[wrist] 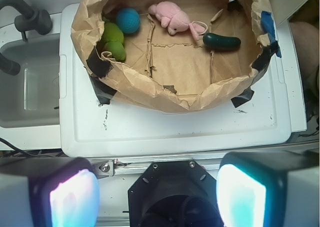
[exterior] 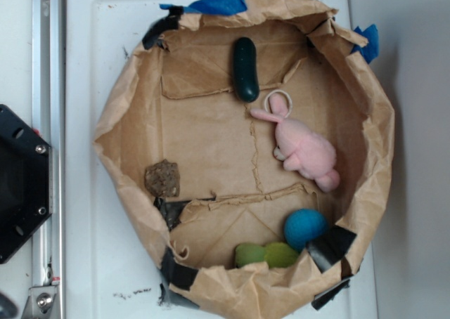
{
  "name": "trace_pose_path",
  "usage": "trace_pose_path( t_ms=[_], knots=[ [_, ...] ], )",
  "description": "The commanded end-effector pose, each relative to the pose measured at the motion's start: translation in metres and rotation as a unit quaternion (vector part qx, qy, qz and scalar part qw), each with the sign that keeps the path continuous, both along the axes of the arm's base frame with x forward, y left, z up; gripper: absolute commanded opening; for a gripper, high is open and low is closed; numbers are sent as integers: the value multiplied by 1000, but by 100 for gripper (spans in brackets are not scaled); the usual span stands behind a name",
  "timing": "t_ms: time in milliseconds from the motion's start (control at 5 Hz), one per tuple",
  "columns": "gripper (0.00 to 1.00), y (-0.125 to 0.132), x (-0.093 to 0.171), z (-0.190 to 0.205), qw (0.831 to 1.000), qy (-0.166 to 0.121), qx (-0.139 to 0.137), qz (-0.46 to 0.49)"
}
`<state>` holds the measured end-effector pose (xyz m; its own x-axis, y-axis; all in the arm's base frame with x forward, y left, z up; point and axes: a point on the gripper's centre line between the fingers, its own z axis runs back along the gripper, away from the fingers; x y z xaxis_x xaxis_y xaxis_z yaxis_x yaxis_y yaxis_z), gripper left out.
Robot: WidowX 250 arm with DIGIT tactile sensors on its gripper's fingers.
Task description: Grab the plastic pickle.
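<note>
The plastic pickle (exterior: 245,69) (wrist: 221,41) is dark green, glossy and oblong. It lies on the floor of the brown paper basket (exterior: 119,115) (wrist: 165,97), near the far wall in the exterior view and at the right side in the wrist view. The pink plush bunny (exterior: 304,147) (wrist: 172,18) lies right beside it. My gripper (wrist: 157,197) is open, its two pads wide apart with nothing between them. It hangs well outside the basket, above the robot's black base (wrist: 172,194), and does not show in the exterior view.
A blue fuzzy ball (exterior: 304,228) (wrist: 128,20) and a light green lumpy toy (exterior: 266,254) (wrist: 113,40) sit in one corner of the basket. A brown lump (exterior: 162,178) lies by its left wall. The basket stands on a white board (wrist: 175,129). A sink (wrist: 27,82) is at the left.
</note>
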<state>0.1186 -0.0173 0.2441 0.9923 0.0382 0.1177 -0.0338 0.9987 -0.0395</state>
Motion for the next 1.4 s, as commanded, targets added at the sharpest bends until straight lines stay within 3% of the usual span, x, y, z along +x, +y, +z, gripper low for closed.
trace_pose_path(
  t_ms=[0,600,800,1000,1200],
  knots=[
    [100,0,0,0,1000,0,0,0],
    [100,-11,97,-25,997,3,9,75],
    [100,-15,111,-34,990,-17,6,143],
    [100,-10,106,-44,963,13,-30,267],
    [100,-10,106,-44,963,13,-30,267]
  ],
)
